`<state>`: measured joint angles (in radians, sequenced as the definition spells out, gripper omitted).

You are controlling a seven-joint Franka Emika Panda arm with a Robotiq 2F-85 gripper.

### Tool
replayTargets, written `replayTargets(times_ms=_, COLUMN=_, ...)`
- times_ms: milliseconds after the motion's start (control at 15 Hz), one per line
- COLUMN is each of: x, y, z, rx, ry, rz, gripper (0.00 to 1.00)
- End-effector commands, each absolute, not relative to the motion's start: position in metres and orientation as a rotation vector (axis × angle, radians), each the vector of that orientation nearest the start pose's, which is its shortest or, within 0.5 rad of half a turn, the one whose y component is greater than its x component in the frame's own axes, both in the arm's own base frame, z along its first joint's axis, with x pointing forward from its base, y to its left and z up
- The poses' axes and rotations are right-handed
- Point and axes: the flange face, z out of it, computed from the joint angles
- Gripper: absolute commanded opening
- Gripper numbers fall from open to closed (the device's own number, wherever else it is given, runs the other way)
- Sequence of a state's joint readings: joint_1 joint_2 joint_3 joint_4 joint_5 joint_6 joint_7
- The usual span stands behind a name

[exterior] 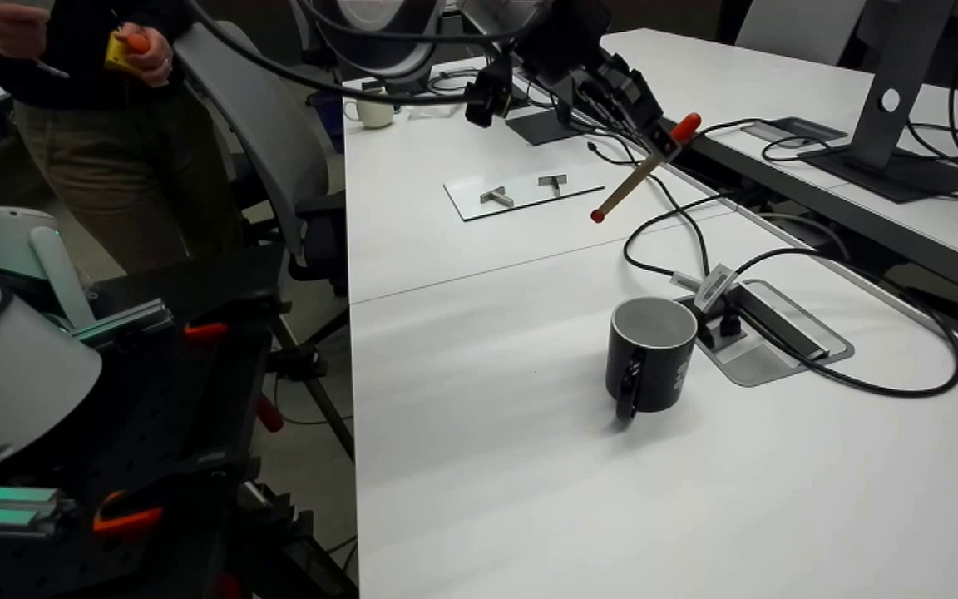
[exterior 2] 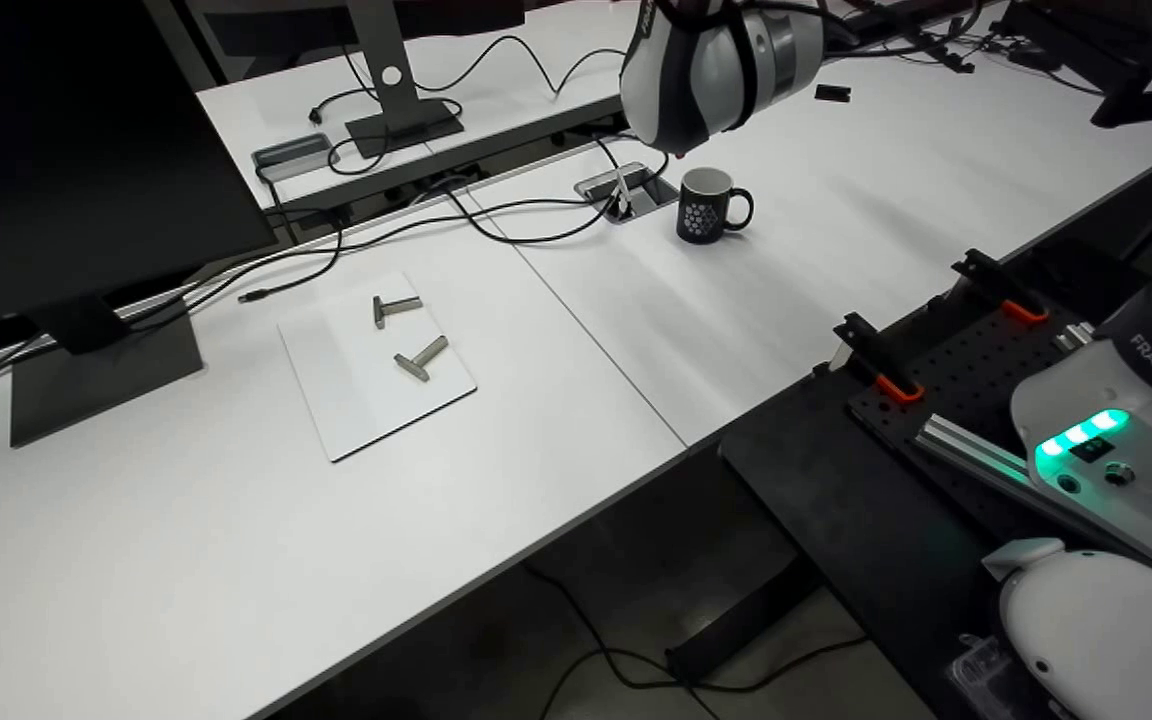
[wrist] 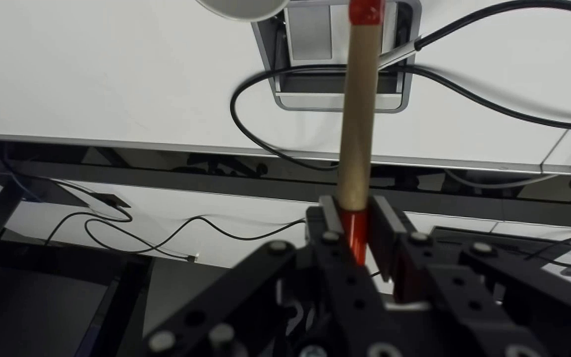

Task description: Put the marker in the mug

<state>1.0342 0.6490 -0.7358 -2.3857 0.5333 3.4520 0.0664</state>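
The marker (wrist: 360, 114), a tan stick with red ends, is held by my gripper (wrist: 354, 214), whose fingers are shut around its red cap end. In an exterior view my gripper (exterior: 669, 143) hangs above the table, and the marker (exterior: 633, 183) slants with its small red tip lowest, well apart from the mug. The glossy black mug (exterior: 649, 366) stands upright on the table, its pale inside showing. Part of the mug's rim (wrist: 246, 7) appears at the top of the wrist view, left of the marker's tip. Another exterior view shows the mug (exterior 2: 701, 218) just below the arm, which hides my gripper there.
A grey cable box (exterior: 766, 333) is set in the table right beside the mug, with black cables (exterior: 861, 383) looping over it. A whiteboard sheet (exterior 2: 366, 370) carries two T-shaped metal pieces (exterior 2: 422, 358). A monitor base (exterior 2: 101, 370) stands farther along the table.
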Motion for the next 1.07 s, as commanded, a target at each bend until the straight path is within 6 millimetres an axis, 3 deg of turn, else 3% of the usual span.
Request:
replayTargets(times_ms=0, x=0.538, y=0.11, z=0.214, rx=-3.1, ry=0.277, rz=-1.35, gripper=0.07)
replayTargets(times_ms=333, x=0.56, y=0.152, z=0.232, rx=-2.964, ry=0.317, rz=-1.547, gripper=0.07)
replayTargets(times_ms=667, x=0.561, y=0.182, z=0.222, rx=-2.862, ry=0.424, rz=-1.536, gripper=0.07)
replayTargets(times_ms=800, x=0.569, y=0.204, z=0.234, rx=-2.772, ry=0.461, rz=-1.558, gripper=0.07)
replayTargets(times_ms=1000, x=0.575, y=0.215, z=0.245, rx=-2.656, ry=0.586, rz=-1.586, gripper=0.07)
